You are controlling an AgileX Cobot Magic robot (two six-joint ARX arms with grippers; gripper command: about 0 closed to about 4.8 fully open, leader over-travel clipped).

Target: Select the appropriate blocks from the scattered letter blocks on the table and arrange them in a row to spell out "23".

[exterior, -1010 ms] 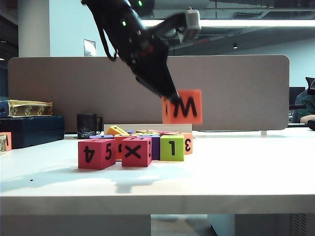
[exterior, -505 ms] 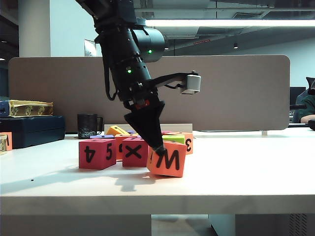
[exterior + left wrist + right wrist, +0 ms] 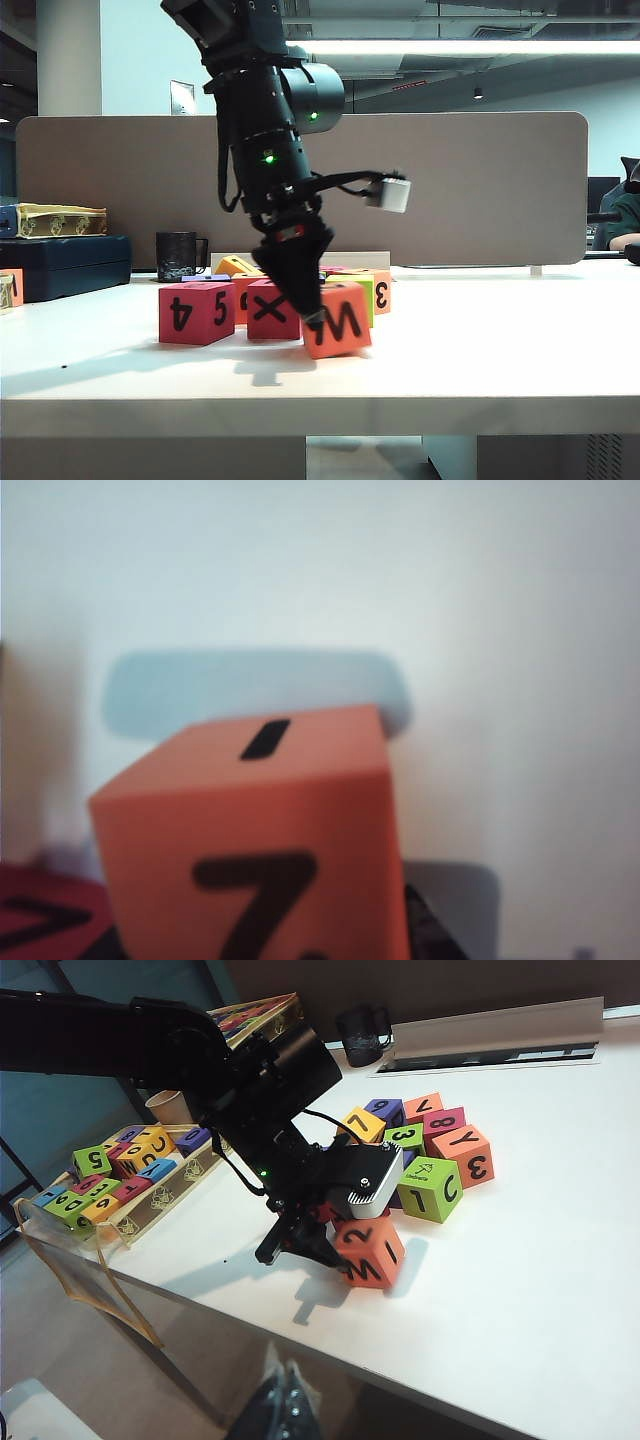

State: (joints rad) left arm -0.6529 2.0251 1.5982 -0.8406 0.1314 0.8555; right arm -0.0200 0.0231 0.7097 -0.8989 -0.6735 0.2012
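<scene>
We are bringing the left gripper (image 3: 312, 318) down at the front of the scattered letter blocks (image 3: 430, 1140), its fingers pinching the orange block (image 3: 337, 319). A second ago this cube was hanging high above the pile; now it is sitting tilted, low against the table (image 3: 480, 370), just in front of the lime-green block (image 3: 430, 1188) (the pink cubes (image 3: 230, 310) are staying just beside the gripper). Only a dark tip of the right gripper (image 3: 285, 1405) is showing, but it is shut and empty
</scene>
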